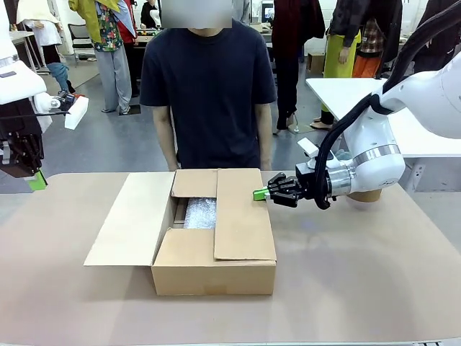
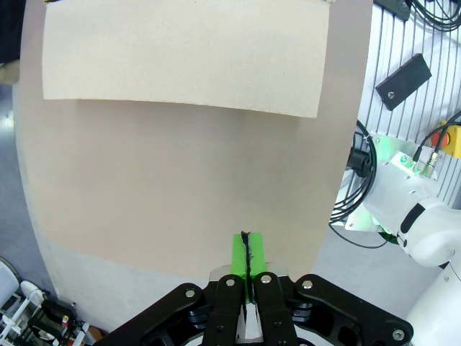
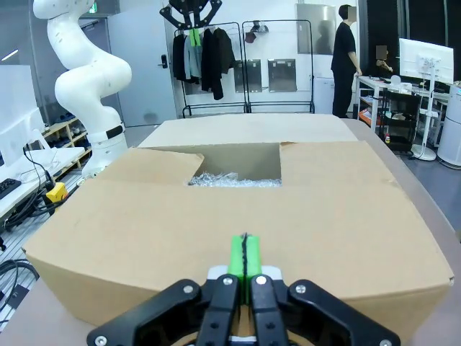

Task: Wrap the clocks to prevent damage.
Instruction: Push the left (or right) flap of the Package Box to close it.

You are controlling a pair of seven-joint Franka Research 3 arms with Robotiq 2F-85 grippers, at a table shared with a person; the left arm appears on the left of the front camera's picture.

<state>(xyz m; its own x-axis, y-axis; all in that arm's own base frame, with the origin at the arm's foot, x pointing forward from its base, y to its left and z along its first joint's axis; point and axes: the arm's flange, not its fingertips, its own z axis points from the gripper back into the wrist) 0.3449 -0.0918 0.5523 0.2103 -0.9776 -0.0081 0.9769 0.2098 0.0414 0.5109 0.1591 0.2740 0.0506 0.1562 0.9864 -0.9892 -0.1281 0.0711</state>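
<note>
A cardboard box [image 1: 213,268] sits mid-table. Its right flap [image 1: 241,216] is folded down over the top and its left flap [image 1: 133,220] lies spread outward. Bubble wrap [image 1: 200,213] shows through the gap that is left; the clocks are hidden. My right gripper [image 1: 259,194] is shut and empty, its green tips at the far right edge of the folded flap. From the right wrist view, that gripper [image 3: 243,252] hovers just over the box [image 3: 288,216], with bubble wrap [image 3: 234,179] in the opening beyond. My left gripper [image 1: 37,181] is shut and empty above the table's left edge, well away from the box.
A person [image 1: 207,94] in a dark shirt stands right behind the box, arms down. In the left wrist view, the shut left gripper [image 2: 247,249] hangs over the bare brown table [image 2: 180,187], with the spread flap [image 2: 180,58] farther off. There is free room to the box's right and front.
</note>
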